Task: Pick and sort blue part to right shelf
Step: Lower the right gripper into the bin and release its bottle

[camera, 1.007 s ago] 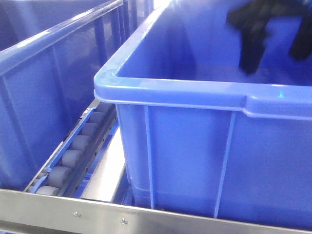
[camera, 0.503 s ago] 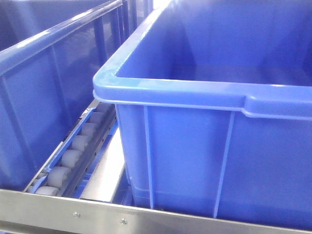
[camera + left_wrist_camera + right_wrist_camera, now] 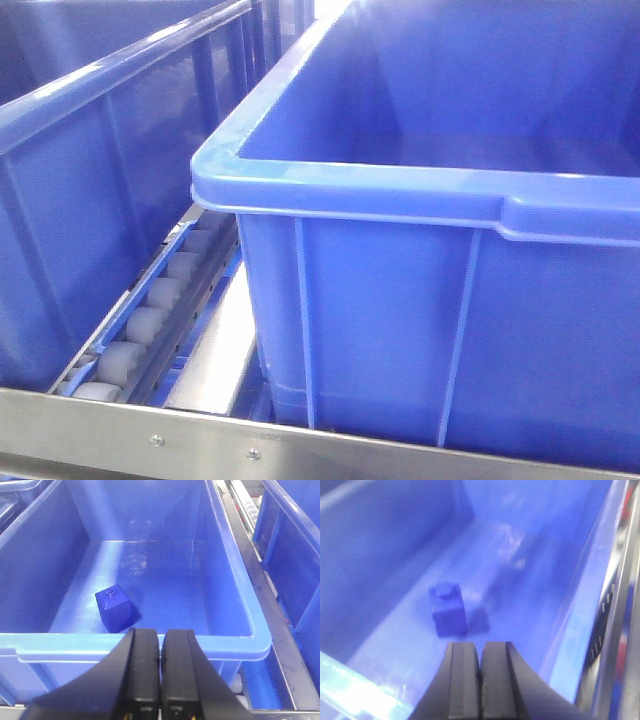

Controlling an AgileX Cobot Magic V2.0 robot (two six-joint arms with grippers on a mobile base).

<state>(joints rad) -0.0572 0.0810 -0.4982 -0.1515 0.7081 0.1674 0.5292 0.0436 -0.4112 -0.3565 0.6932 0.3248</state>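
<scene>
Since 2 seconds ago, the black gripper that hung over the far right of the big blue bin in the front view has gone from that view, and nothing else there has shifted; the bin interior that shows from this side looks bare. That bin sits on the right shelf, whose steel front rail runs along the bottom edge, with a grey roller track sloping back between it and a neighbouring blue bin on the left. From the left wrist view, the left gripper has its 2 black fingers pressed together with nothing between them, poised just above the near rim of a blue bin. Inside, a small dark blue part, a cube-like block with a small round mark on top, stands on the bin floor toward the near left, apart from the walls. From the right wrist view, which is blurred, the right gripper is likewise closed on nothing, its fingers side by side. Ahead of it the same blue part, a block with a raised stud on top, stands upright on the floor of a blue bin, well clear of the gripper, with the shelf's metal frame along the right.
</scene>
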